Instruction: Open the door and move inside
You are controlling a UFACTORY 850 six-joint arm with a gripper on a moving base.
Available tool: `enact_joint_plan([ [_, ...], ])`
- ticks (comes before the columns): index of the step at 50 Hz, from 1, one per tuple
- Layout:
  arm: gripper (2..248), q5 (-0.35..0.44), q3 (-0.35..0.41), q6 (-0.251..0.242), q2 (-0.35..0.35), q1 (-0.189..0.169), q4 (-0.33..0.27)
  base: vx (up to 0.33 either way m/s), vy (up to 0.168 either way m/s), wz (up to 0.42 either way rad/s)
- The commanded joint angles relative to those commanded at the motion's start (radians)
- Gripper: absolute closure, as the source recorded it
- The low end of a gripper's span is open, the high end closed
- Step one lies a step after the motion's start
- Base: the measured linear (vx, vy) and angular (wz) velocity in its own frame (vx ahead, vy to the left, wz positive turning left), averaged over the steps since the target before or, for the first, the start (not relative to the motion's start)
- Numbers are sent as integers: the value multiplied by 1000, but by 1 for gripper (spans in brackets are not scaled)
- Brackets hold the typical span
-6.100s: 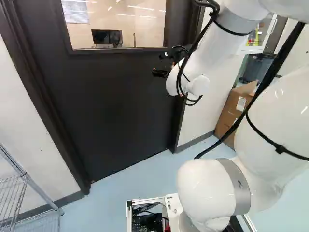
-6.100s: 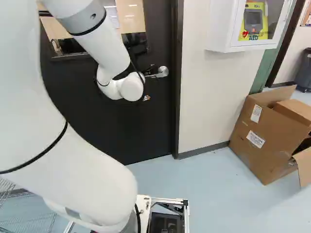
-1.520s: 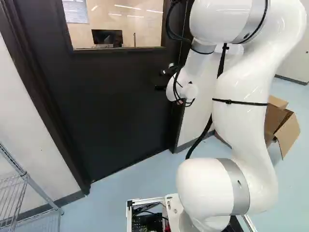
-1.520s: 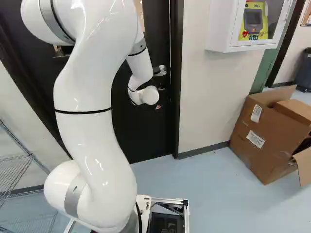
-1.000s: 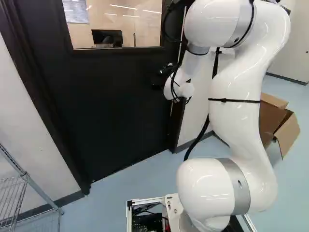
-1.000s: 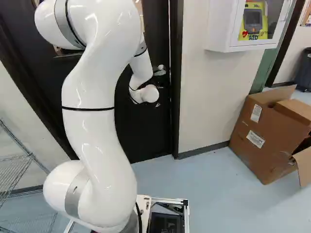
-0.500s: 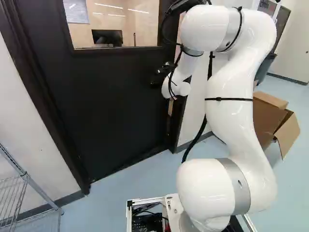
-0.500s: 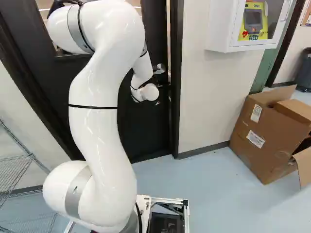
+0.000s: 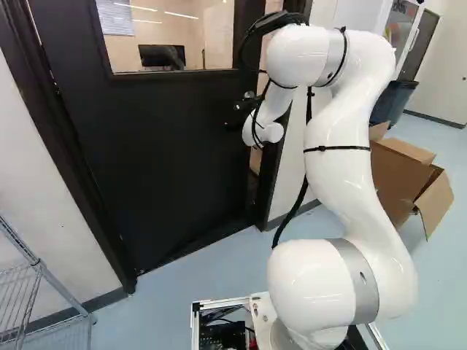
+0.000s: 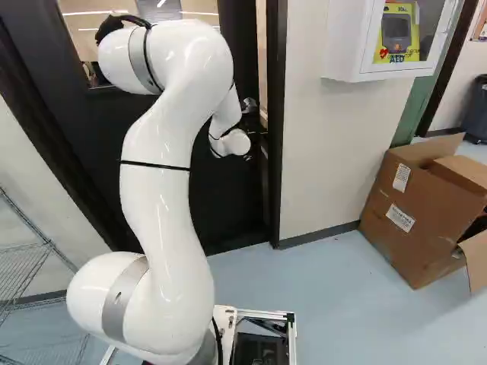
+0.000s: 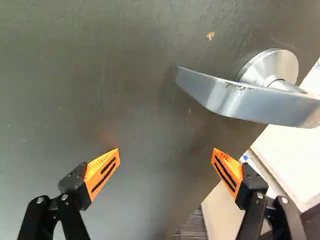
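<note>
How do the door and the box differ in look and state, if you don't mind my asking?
The door is black, while the box is brown. The door has a window; the box bears white labels. The door is ajar, while the box stands on the floor with flaps spread. Both are partly open.

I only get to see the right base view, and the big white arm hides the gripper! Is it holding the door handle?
Observer: No. The wrist view shows the gripper open, with nothing held between its fingers.

Operator: Oh! So where's the handle, if you're looking along the fingers?

Observer: The wrist view shows the silver handle ahead of the fingertips, mostly off toward the side where the free edge of the door is.
</note>
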Motion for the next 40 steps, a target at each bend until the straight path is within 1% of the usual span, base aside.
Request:
enact_joint_plan([
  [22, 3, 23, -134, 0, -96, 21, -63, 0, 0, 0],
  [40, 3, 43, -258, 0, -183, 41, -108, 0, 0, 0],
])
